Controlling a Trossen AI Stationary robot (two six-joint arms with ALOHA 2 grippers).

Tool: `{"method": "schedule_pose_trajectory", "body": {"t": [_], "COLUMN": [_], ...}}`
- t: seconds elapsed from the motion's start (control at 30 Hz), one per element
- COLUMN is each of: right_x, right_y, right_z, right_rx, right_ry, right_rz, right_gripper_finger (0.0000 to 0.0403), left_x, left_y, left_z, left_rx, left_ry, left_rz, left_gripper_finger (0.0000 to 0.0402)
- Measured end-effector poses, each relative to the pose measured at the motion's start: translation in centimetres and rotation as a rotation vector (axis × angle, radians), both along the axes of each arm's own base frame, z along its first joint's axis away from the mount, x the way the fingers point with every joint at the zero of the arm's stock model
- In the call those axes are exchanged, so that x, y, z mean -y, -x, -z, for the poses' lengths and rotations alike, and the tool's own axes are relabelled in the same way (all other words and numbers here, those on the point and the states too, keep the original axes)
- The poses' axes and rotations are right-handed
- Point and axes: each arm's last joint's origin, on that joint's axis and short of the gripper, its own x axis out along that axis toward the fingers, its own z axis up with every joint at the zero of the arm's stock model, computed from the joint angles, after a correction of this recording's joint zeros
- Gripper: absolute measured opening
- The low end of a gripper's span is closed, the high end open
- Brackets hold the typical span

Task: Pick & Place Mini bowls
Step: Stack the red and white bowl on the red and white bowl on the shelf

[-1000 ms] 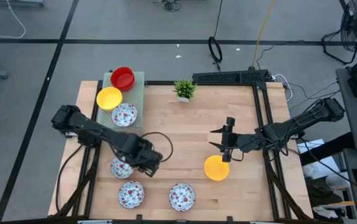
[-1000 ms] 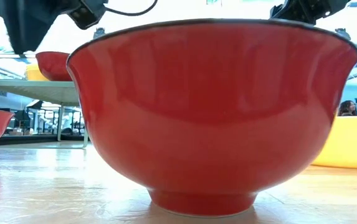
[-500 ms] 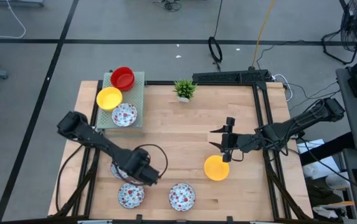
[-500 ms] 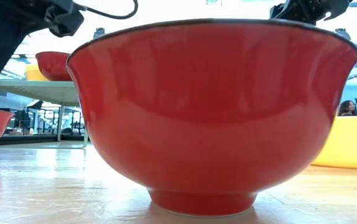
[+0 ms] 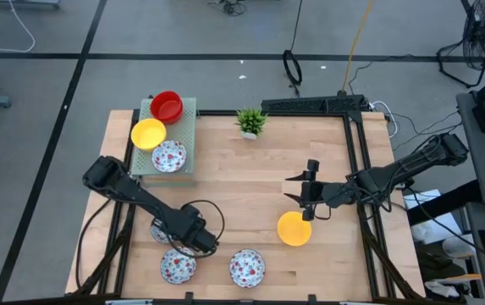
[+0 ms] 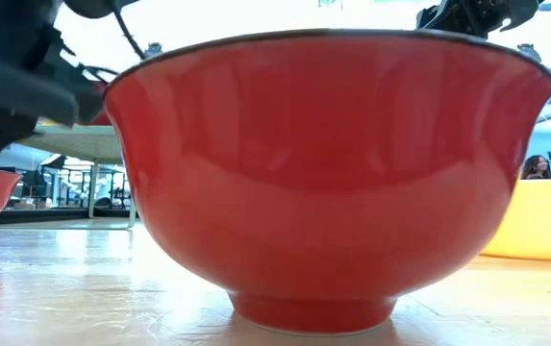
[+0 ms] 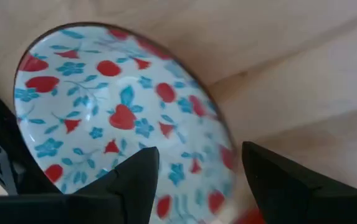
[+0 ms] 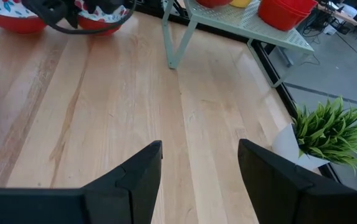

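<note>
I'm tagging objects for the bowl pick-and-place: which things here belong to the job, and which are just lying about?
Job things:
- red bowl, yellow bowl and floral bowl on the green rack
- yellow bowl on the table
- floral bowls on the table

Lying about:
- potted plant

Four floral bowls (image 5: pixel 246 267) down there, two yellow bowls (image 5: pixel 294 229), one red bowl (image 5: pixel 167 106) at eleven o'clock, one potted plant (image 5: pixel 250 122) at twelve.
</note>
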Motion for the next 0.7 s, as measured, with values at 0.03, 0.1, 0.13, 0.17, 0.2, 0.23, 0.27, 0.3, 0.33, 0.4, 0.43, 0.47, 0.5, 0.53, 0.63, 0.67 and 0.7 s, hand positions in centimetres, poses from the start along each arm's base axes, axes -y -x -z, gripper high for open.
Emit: {"method": "schedule_pose_trajectory", "body": {"t": [0.03,0.1,0.13,0.17,0.2,0.23,0.27,0.3,0.33,0.4,0.43,0.47,0.5,0.53,0.63,0.67,0.7], "right_x": [0.0,0.0,0.0,0.0,0.0,0.0,0.0,0.0,0.0,0.0,0.0,0.0,0.0,0.0,0.0,0.0,0.0], "right_y": [0.0,0.0,0.0,0.0,0.0,0.0,0.0,0.0,0.0,0.0,0.0,0.0,0.0,0.0,0.0,0.0,0.0], "right_z": [0.0,0.0,0.0,0.0,0.0,0.0,0.0,0.0,0.0,0.0,0.0,0.0,0.0,0.0,0.0,0.1,0.3], "right_rx": [0.000,0.000,0.000,0.000,0.000,0.000,0.000,0.000,0.000,0.000,0.000,0.000,0.000,0.000,0.001,0.003,0.000], "right_ry": [0.000,0.000,0.000,0.000,0.000,-0.001,-0.001,-0.001,-0.001,-0.001,-0.001,-0.001,-0.001,-0.001,-0.001,-0.002,0.000], "right_rz": [0.000,0.000,0.000,0.000,0.000,0.000,0.000,0.000,0.000,0.000,0.000,0.000,0.000,0.000,0.000,0.000,0.001], "right_gripper_finger": [0.0199,0.0199,0.0199,0.0199,0.0199,0.0199,0.0199,0.0199,0.0199,0.0199,0.0199,0.0199,0.0199,0.0199,0.0199,0.0199,0.0199], "left_x": [-0.1,-0.1,-0.2,-0.2,-0.3,-0.4,-0.4,-0.4,-0.4,-0.4,-0.4,-0.4,-0.4,-0.4,-0.3,-0.2,-0.1], "left_y": [0.1,0.3,0.3,0.4,0.5,0.5,0.6,0.6,0.6,0.6,0.6,0.6,0.6,0.6,0.5,0.3,0.1], "left_z": [0.4,1.1,1.3,1.4,1.6,1.7,1.7,1.7,1.7,1.7,1.7,1.7,1.7,1.7,1.5,1.3,1.0], "left_rx": [0.001,0.010,0.015,0.014,0.009,0.007,0.007,0.007,0.007,0.007,0.007,0.007,0.008,0.006,0.006,0.020,0.028], "left_ry": [0.003,0.008,0.011,0.010,0.008,0.007,0.006,0.007,0.007,0.007,0.007,0.009,0.010,0.011,0.018,0.024,0.031], "left_rz": [-0.003,-0.004,-0.005,-0.006,-0.007,-0.008,-0.008,-0.008,-0.008,-0.007,-0.006,-0.003,-0.002,0.000,0.040,0.057,0.072], "left_gripper_finger": [0.0234,0.0234,0.0232,0.0228,0.0221,0.0212,0.0200,0.0186,0.0168,0.0128,0.0104,0.0080,0.0055,0.0032,0.0019,0.0023,0.0025]}}
